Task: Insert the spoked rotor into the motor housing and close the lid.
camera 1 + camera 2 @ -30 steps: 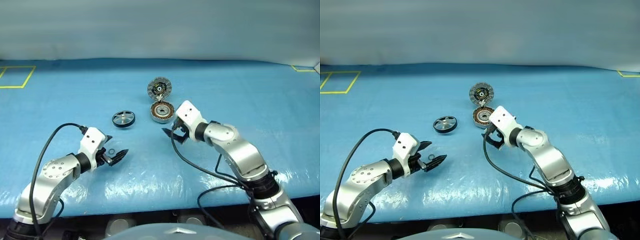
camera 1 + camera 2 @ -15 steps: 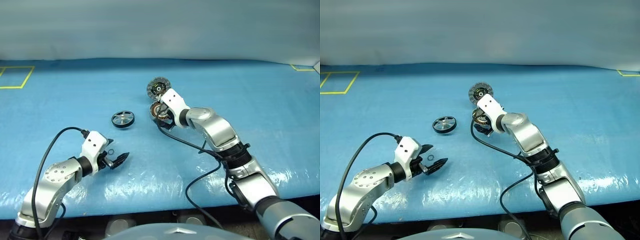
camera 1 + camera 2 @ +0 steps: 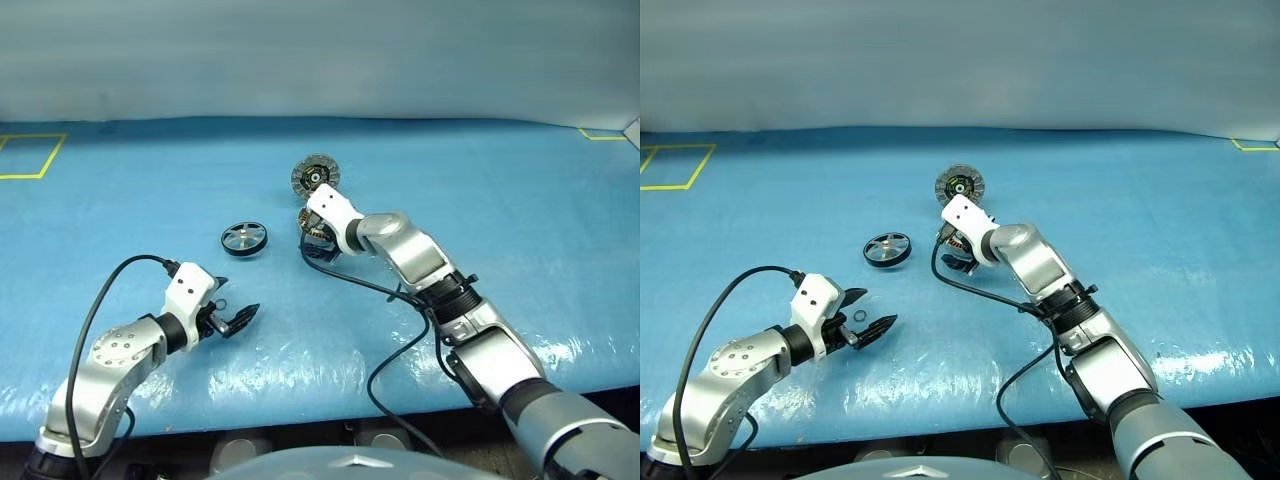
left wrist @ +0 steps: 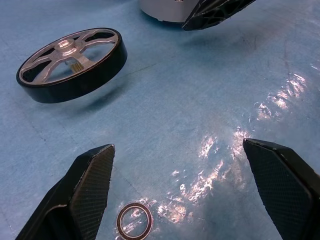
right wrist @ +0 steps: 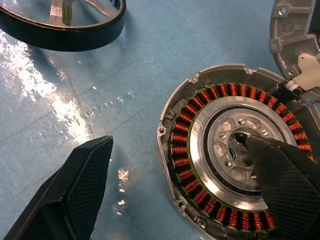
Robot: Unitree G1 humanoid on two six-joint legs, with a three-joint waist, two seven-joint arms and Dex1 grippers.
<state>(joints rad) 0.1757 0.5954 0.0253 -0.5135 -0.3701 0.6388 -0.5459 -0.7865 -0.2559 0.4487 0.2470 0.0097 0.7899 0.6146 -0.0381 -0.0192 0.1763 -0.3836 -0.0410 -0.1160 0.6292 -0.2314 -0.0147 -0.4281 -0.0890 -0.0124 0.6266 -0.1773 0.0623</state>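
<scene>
Overhead, we see the spoked rotor (image 3: 245,238) left of centre, the motor housing (image 3: 311,222) beneath our spread right gripper (image 3: 312,243). Right wrist: windings exposed; a finger could scrape them. Left gripper (image 4: 192,192) spread, empty.

Spoked rotor (image 3: 245,238) left of motor housing (image 5: 235,150), lid (image 3: 315,175) just behind housing, small ring (image 4: 134,220) nearer, leftward.

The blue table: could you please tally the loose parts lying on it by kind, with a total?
Spoked rotor: 1
Motor housing with copper windings: 1
Lid, open, ribbed rim: 1
Small ring: 1
Total: 4
</scene>
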